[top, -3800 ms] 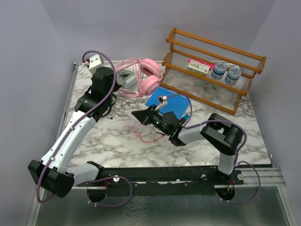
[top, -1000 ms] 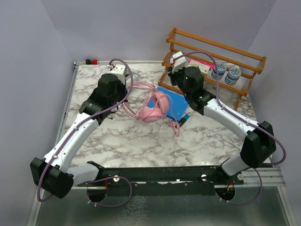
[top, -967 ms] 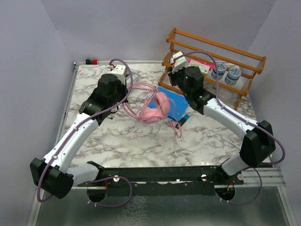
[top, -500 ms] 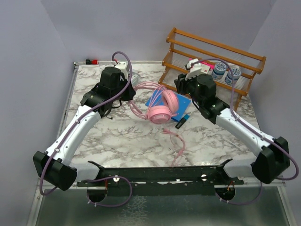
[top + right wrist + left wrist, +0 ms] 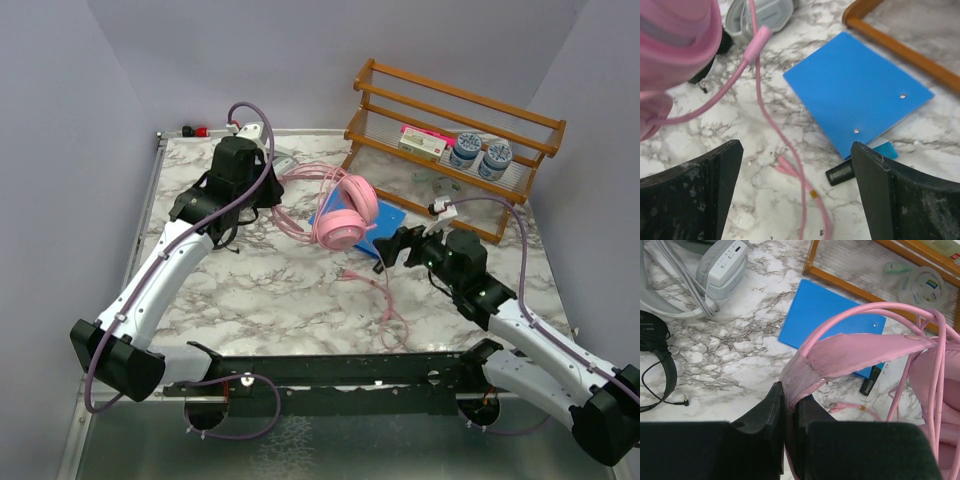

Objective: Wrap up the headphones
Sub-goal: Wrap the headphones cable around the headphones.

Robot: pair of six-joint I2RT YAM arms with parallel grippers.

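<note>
Your left pincer [image 5: 786,401] is gripping the pink headphones [image 5: 345,212] by the headband [image 5: 855,354], while the loose pink cable [image 5: 772,131] is running far-to-near beneath your wide-open, nearer right pincer [image 5: 398,246].

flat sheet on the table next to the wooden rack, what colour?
Plain blue. The sheet shows best in the right wrist view.

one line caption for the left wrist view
Left gripper shut on the pink headphones, held above a blue sheet
</note>
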